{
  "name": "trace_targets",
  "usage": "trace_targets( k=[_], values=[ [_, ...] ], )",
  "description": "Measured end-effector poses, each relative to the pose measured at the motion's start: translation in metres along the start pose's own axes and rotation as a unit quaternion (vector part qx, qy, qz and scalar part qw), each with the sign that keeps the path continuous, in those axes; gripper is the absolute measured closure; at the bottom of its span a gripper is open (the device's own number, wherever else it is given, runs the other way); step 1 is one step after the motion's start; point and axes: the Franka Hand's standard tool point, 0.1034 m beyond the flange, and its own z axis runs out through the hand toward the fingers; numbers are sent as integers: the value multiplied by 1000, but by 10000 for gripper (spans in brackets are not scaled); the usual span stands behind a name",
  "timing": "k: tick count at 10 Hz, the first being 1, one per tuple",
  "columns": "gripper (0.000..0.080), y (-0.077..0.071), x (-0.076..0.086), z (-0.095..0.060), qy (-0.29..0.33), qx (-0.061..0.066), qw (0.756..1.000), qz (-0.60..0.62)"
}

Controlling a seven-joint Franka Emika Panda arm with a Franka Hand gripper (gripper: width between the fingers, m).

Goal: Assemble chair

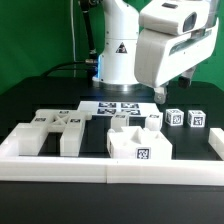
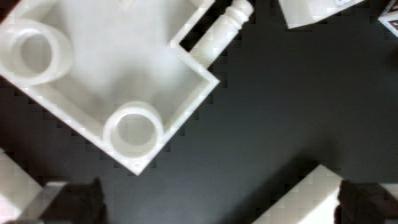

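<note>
The chair is all loose bits, nothing joined as far as I can see. The biggest chunk is a notched slab (image 1: 52, 130) lying flat, to the exterior view's left of the marker board (image 1: 120, 108) and nearer the camera. A blocky piece (image 1: 141, 147) with a tag on its face sits in front of the marker board, close to the low border wall (image 1: 100, 172). On the exterior view's right of the board there's a small cube (image 1: 175, 118) and a second cube (image 1: 197, 119), close together but apart. The claw (image 1: 170, 92) hangs over the black table (image 1: 30, 100) near the board's right end in that view, not touching anything. On my wrist feed the claw (image 2: 205, 205) is spread wide, one blurry fingertip (image 2: 63, 200) on each side and bare table and part of the border wall between them. Beyond it lies a flat plate (image 2: 107, 80) with two round sockets, and a thin ribbed peg (image 2: 217, 35) just beside its edge. I can't tell if those two touch.
</note>
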Motion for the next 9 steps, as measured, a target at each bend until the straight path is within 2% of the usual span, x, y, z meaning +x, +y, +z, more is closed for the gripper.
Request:
trace_targets(
  k=[7, 9],
  values=[
    [150, 0, -1, 1, 0, 1, 1000, 10],
    [150, 11, -11, 6, 9, 13, 995, 94]
  ],
)
